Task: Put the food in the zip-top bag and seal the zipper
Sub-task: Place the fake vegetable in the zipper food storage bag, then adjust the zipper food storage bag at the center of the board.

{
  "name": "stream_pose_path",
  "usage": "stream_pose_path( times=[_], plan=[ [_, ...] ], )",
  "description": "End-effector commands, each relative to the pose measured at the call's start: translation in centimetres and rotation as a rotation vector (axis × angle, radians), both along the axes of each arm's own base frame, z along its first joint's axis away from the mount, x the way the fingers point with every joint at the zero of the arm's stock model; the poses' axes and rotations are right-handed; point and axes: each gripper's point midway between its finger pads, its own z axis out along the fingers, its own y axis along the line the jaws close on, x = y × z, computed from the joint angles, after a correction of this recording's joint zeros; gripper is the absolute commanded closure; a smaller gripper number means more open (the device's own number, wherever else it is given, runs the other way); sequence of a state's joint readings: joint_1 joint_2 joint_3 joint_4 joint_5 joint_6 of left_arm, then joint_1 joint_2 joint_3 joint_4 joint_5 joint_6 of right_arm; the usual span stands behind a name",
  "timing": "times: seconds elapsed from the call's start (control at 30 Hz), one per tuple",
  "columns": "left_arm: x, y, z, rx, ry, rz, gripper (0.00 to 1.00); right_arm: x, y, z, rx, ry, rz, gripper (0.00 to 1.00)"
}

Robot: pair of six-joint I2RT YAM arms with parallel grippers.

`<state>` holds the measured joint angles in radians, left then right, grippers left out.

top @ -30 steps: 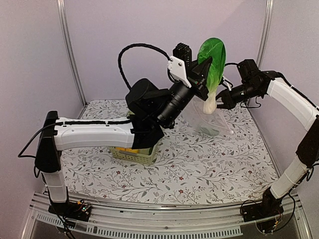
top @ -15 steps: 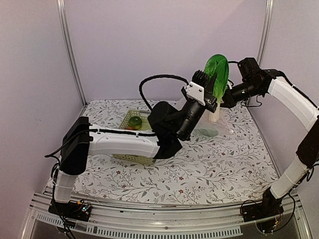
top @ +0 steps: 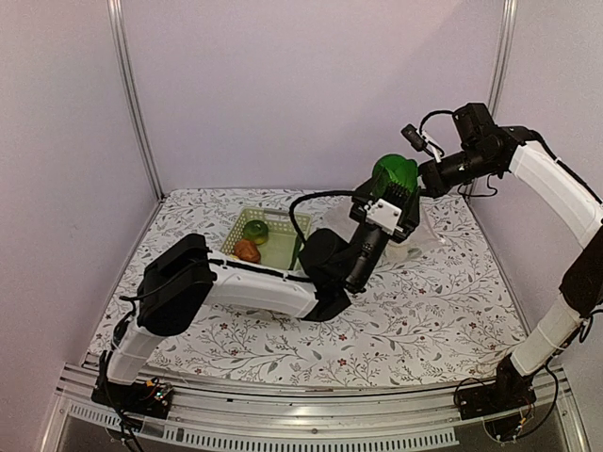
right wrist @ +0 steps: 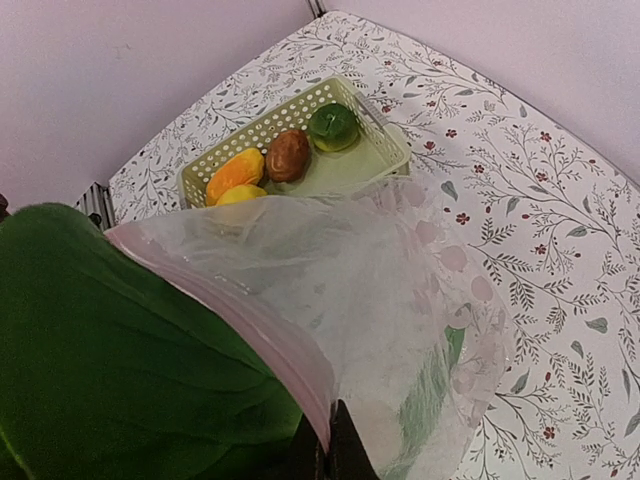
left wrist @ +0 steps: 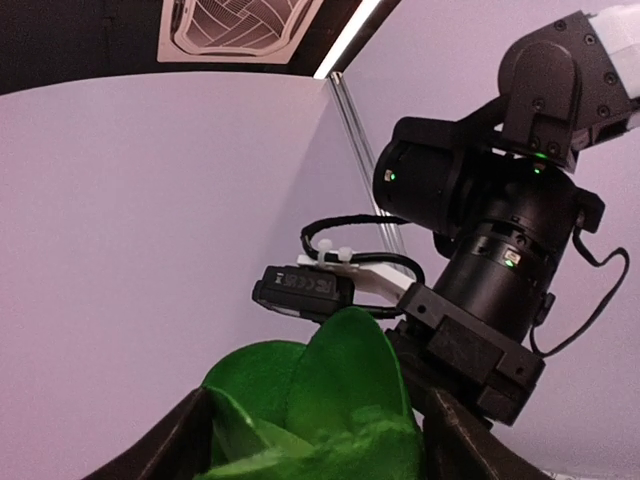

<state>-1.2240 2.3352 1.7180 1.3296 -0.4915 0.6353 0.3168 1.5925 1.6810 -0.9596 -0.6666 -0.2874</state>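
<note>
**Step in hand:** lowering the bok choy into the bag.

**Present state**
- The left claw is opening around the bok choy, with one finger on each side of the leaves in the left wrist view.
- The bok choy stands at the far right of the counter, over the bag mouth.
- Its long axis is roughly upright. The leaf end points up, and the stem end points down, hidden behind the claw.
- The right claw, just right of it, is pressed together on the zipper and holds that lip raised.

**Procedure**
1. Descend along the long axis, stem first.
2. Hold the lip high and taut until the leaves pass the zipper.
3. Release only once the bok choy rests inside, because the film looks limp and may fold shut.

**Notes**
- The right wrist view does not show whether the leaves have crossed the mouth.
- A green piece, probably the cucumber, shows through the bag wall.
- At the far left, the basket holds four pieces.
</note>
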Motion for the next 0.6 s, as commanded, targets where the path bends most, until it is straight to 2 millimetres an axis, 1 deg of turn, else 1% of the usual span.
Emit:
stream_pose_path(
  times=[0.0, 0.07, 0.17, 0.27, 0.3, 0.4, 0.43, 0.53, 0.57],
  plan=[
    [-1.8, 2.6, 3.4, -0.115, -0.023, 0.005, 0.22, 1.2, -0.5, 1.2, 0.019, -0.011, -0.041, 1.0],
    [-2.4, 2.8, 4.2, -0.113, 0.002, -0.021, 0.19, 2.0, -0.9, 1.2, 0.018, -0.015, -0.061, 1.0],
    [-2.8, 3.3, 5.1, -0.138, 0.094, -0.102, 0.17, 2.9, -1.1, 1.2, 0.023, -0.015, -0.078, 1.0],
    [-2.7, 4.9, 5.7, -0.194, 0.207, -0.157, 0.17, 3.8, -1.1, 1.0, 0.02, -0.017, -0.09, 1.0],
    [-2.6, 5.4, 5.2, -0.198, 0.249, -0.157, 0.17, 4.5, -1.4, 0.9, 0.007, -0.026, -0.107, 1.0],
    [-2.2, 7.4, 5.1, -0.22, 0.344, -0.139, 0.18, 6.7, -2.6, 1.2, -0.029, -0.066, -0.177, 1.0],
    [-2.0, 7.8, 4.7, -0.213, 0.371, -0.126, 0.19, 7.6, -3.1, 1.3, -0.03, -0.076, -0.202, 1.0],
    [-1.4, 8.9, 3.7, -0.18, 0.446, -0.089, 0.2, 9.9, -5.4, 2.3, -0.014, -0.088, -0.278, 1.0],
    [-1.0, 9.1, 3.3, -0.172, 0.477, -0.076, 0.2, 10.6, -6.3, 2.9, -0.009, -0.097, -0.302, 1.0]
  ],
)
